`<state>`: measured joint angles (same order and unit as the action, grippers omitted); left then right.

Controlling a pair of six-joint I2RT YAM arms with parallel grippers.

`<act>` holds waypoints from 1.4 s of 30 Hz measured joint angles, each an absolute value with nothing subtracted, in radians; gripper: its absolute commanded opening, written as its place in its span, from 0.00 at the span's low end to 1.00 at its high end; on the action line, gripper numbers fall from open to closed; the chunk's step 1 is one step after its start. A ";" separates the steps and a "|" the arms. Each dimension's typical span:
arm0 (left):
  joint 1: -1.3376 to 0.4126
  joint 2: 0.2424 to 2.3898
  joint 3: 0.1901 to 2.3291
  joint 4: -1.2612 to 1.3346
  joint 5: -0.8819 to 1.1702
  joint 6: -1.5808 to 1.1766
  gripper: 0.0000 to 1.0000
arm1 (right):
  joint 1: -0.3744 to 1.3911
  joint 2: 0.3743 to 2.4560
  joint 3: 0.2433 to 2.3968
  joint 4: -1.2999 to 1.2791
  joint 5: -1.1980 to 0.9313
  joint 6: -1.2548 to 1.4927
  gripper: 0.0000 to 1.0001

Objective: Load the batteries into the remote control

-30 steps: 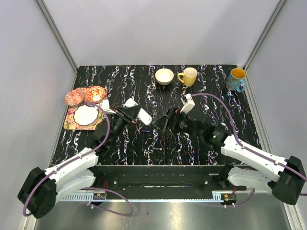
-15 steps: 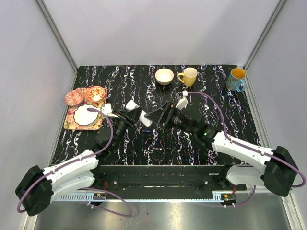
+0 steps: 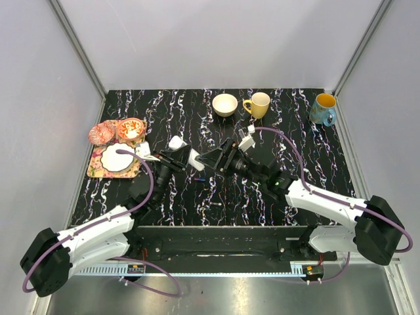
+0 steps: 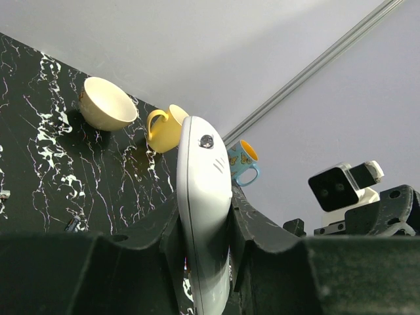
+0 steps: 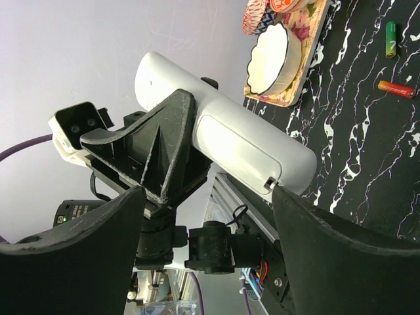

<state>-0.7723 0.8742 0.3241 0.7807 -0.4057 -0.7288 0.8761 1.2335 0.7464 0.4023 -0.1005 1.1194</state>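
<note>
The white remote control (image 3: 195,159) is held off the table, clamped across its middle by my left gripper (image 3: 178,159). In the left wrist view the remote (image 4: 203,190) stands edge-on between the shut fingers of that gripper (image 4: 205,220). My right gripper (image 3: 209,159) is open right at the remote's end. In the right wrist view its gripper (image 5: 207,207) has wide jaws, and one fingertip (image 5: 283,197) touches the remote (image 5: 249,147) by a small latch notch. A red-orange battery (image 5: 396,88) and a green battery (image 5: 390,38) lie on the black table.
A cream bowl (image 3: 225,104), a yellow mug (image 3: 258,104) and a blue mug (image 3: 323,109) stand along the back edge. A floral tray (image 3: 98,172) with a white bowl, and two patterned bowls (image 3: 131,128), are at the left.
My right arm has swung left and brought its open gripper up to the remote's end. My left gripper has kept hold of the remote, almost in place.
</note>
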 measured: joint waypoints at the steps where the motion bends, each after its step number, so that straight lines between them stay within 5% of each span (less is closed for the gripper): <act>1: -0.772 0.874 0.324 0.782 -0.406 -0.729 0.00 | 0.876 1.237 0.746 0.406 -0.101 1.124 0.83; 42: -0.850 1.228 0.245 1.122 -0.478 -0.745 0.00 | 0.809 1.139 0.579 0.369 -0.132 1.114 0.84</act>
